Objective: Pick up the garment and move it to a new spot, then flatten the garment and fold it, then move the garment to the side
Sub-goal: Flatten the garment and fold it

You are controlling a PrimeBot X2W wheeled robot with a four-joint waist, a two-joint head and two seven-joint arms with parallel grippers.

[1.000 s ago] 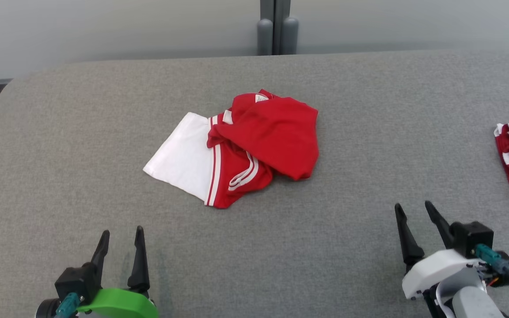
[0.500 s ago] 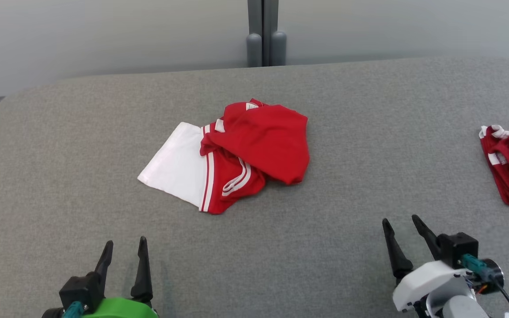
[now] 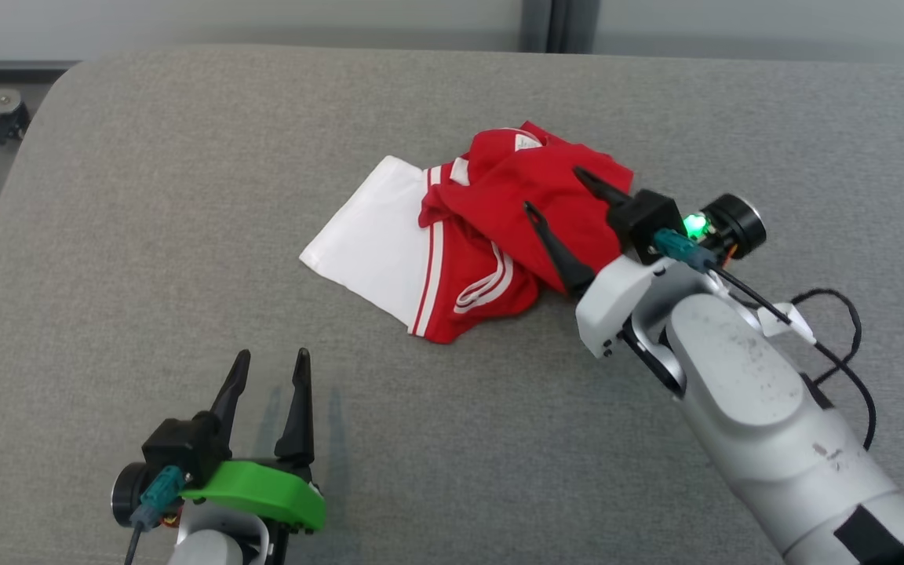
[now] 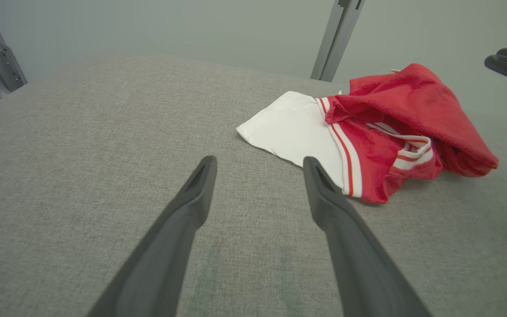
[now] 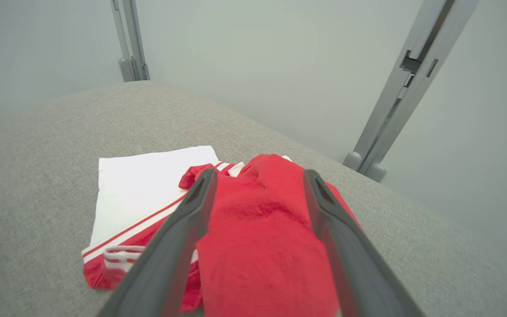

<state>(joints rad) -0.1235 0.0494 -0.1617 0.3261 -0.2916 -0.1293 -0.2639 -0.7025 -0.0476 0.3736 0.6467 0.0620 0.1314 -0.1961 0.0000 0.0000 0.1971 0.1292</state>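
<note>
Head view showed the garment [image 3: 499, 235] lying crumpled near the middle of the table [image 3: 146, 196]. Its white panel lay flat on the left and its red part was heaped over itself on the right. The right end effector [image 3: 552, 188] was poised over that red heap with its fingers apart. In the right wrist view they straddled the raised red fold, though whether the tips touched the cloth could not be told. The left end effector [image 3: 273, 354], fingers also apart, hovered near the front edge, apart from the garment.

The step in hand looked like the first pick-up. To do it well, the right fingers should probably sink around the thickest ridge of red cloth and close on several layers, not only the top one. A thin pinch might slip, and pressing too deep could dig into the table.
</note>
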